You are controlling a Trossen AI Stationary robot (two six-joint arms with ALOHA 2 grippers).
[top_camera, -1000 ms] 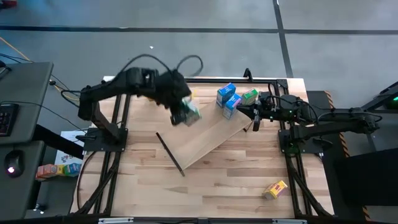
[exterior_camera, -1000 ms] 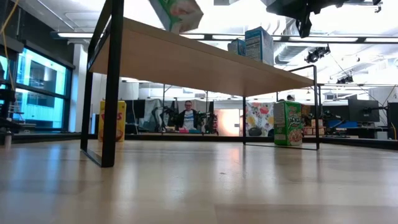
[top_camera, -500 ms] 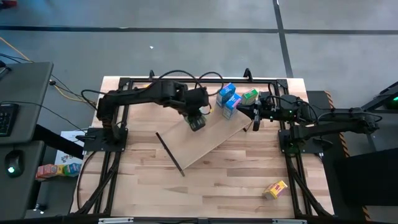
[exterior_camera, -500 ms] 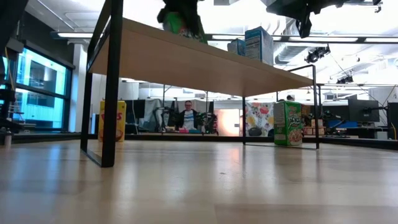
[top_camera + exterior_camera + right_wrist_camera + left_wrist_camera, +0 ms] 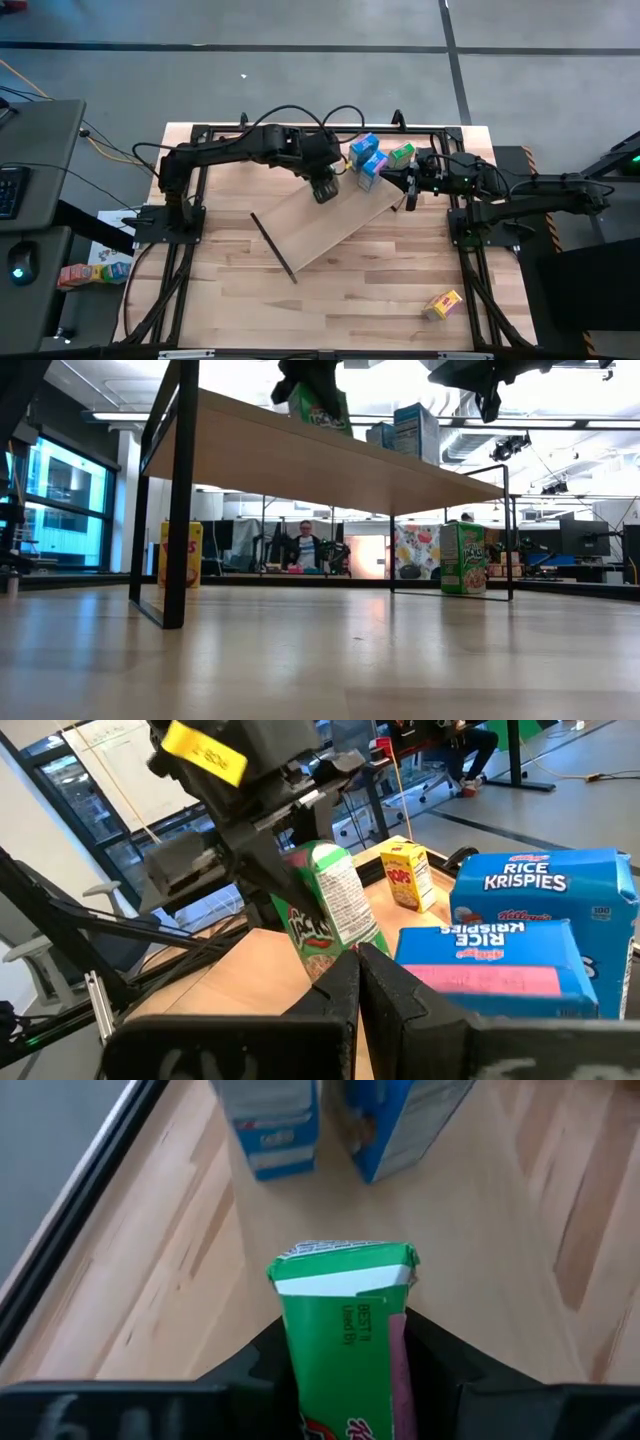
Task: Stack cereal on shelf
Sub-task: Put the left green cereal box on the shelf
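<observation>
Pinching a green cereal box (image 5: 345, 1342), left fingers (image 5: 255, 1360) above the shelf (image 5: 340, 222).

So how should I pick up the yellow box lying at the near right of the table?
Take the yellow box from straight above, across its narrow width: it lies flat and skewed on the table, so turn the pincer to match. Nothing crowds it.

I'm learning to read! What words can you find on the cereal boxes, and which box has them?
"RICE KRISPIES": upright blue box on the shelf.
"RICE KRISPIES", upside down: blue box in front of it.
"BEST IF USED BY": green box held in the left gripper.
Yellow box: "POPS".
Green box under the shelf: print too blurred.
</observation>
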